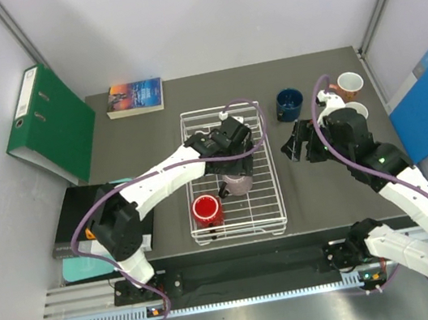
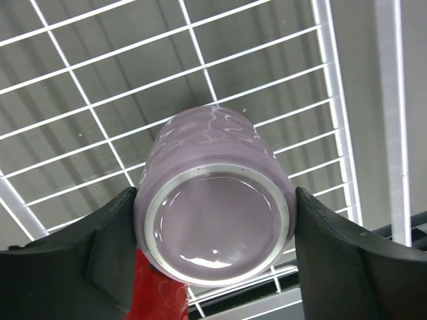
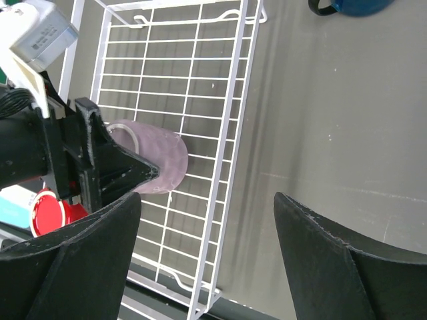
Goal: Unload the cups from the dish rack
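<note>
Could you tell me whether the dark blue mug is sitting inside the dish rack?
No, the dark blue mug stands on the table to the right of the dish rack, outside its wire rim.

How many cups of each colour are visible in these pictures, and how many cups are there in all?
Dark blue cup: 1
Salmon-pink cup: 1
Red cup: 1
Pale mauve cup: 1
Cup half hidden by the right arm, outer colour not visible: 1
Total: 5
</note>
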You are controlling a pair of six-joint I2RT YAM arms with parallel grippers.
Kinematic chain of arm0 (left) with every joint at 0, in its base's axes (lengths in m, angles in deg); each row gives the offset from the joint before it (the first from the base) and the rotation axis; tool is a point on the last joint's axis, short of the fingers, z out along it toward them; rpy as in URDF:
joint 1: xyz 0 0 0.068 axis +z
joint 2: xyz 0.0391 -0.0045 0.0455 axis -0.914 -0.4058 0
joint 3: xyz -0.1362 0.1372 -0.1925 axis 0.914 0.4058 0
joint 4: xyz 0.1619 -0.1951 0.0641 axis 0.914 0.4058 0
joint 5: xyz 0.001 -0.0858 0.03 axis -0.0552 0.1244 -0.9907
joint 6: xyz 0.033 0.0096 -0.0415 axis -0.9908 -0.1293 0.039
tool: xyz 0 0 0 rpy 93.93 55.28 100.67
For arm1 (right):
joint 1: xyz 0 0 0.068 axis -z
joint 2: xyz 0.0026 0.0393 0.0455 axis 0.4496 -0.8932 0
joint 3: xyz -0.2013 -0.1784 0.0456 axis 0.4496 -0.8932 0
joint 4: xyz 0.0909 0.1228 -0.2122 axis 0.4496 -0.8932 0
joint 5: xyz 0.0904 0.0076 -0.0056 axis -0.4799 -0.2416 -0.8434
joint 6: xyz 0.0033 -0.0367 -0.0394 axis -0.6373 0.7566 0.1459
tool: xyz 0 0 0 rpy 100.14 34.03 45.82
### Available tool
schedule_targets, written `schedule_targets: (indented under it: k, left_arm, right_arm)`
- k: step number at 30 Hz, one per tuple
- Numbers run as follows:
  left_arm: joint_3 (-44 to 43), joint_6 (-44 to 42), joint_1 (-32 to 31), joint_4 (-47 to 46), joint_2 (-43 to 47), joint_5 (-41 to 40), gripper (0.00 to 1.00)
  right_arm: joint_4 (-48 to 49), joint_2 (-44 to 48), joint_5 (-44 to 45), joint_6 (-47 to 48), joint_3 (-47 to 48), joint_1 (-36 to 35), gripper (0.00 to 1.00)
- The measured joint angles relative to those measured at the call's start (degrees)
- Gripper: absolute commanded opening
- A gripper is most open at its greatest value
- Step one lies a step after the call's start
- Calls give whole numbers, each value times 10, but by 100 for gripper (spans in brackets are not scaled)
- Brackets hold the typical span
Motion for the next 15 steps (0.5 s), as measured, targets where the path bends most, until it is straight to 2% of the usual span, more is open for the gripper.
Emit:
schedule_targets:
  k: [1, 15]
  left_arm:
    - [0, -4, 0, -2, 1, 2, 0]
    - [-6, -12, 7, -3, 4, 41, 0]
  right_arm:
    - [0, 0, 1, 0, 0, 0, 80]
    - [0, 1, 12, 1, 0, 0, 80]
